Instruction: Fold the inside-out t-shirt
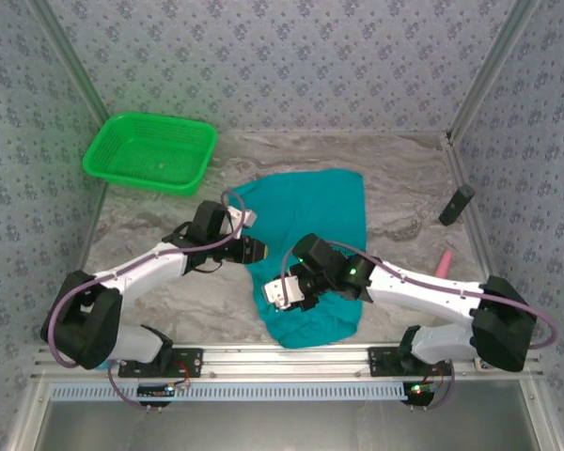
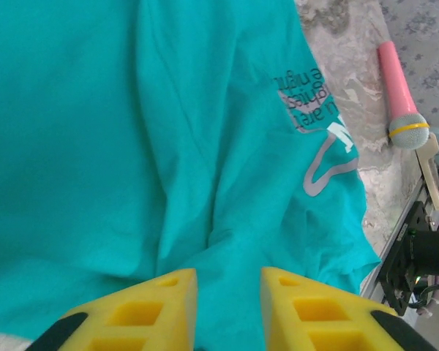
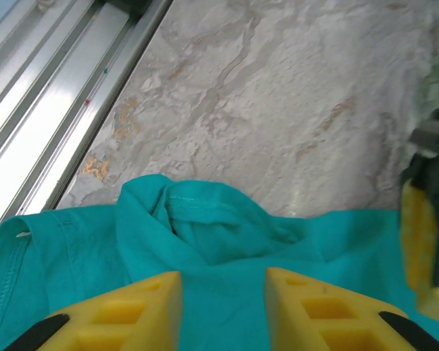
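**Two robot arms hover over a teal shirt [image 1: 324, 211] on a marble table [image 1: 404, 169], both sets of jaws parted.**

The shirt lies rumpled at mid-table, running from the centre toward the near rail [image 3: 58, 95], with small lettering [image 2: 304, 91] showing on one face close to a side edge. The left gripper [image 1: 256, 250] sits at the shirt's left edge. Its yellow fingers [image 2: 132, 318] stand apart with cloth visible in the gap and nothing clamped. The right gripper [image 1: 280, 293] is low over the bunched near corner, its jaws likewise spread above a hemmed fold [image 3: 205, 212]. A green basket [image 1: 150, 150] sits in the far left corner, well apart from the shirt. A pink microphone [image 2: 399, 88] lies on the table to the shirt's right.
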Controlling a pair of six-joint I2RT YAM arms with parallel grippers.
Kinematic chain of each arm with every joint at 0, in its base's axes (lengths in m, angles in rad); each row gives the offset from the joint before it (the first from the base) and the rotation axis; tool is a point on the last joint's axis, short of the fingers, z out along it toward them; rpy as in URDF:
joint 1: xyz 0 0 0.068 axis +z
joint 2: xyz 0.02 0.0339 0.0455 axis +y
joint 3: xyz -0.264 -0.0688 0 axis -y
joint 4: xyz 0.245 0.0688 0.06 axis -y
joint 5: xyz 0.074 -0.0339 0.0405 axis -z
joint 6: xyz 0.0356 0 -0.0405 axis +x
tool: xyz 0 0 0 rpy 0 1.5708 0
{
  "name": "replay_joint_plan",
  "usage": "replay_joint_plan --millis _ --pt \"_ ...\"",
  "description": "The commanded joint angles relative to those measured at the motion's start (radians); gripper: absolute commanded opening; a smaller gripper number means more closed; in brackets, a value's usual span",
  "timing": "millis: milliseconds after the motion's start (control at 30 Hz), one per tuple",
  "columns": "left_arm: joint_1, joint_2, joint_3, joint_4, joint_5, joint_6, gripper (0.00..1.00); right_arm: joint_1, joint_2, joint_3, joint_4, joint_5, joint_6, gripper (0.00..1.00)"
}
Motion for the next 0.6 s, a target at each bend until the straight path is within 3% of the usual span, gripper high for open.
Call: replay_joint_plan --millis 0,100,233,567 --pt "0.012 -0.08 -0.03 -0.153 0.003 -0.014 0.35 0.043 0.056 0.042 0.025 -0.054 0.056 0.37" --pt "0.012 -0.129 -0.076 -0.222 -0.069 -0.089 0.41 0.073 0.134 0.075 0.023 -0.046 0.081 0.39" --pt "0.013 -0.12 -0.149 -0.138 -0.12 -0.197 0.41 0.067 0.207 0.1 0.035 -0.007 0.108 0.38" --pt "-0.012 -0.03 -0.189 -0.016 -0.123 -0.285 0.39 0.052 0.256 0.12 -0.04 -0.093 0.13 0.33"
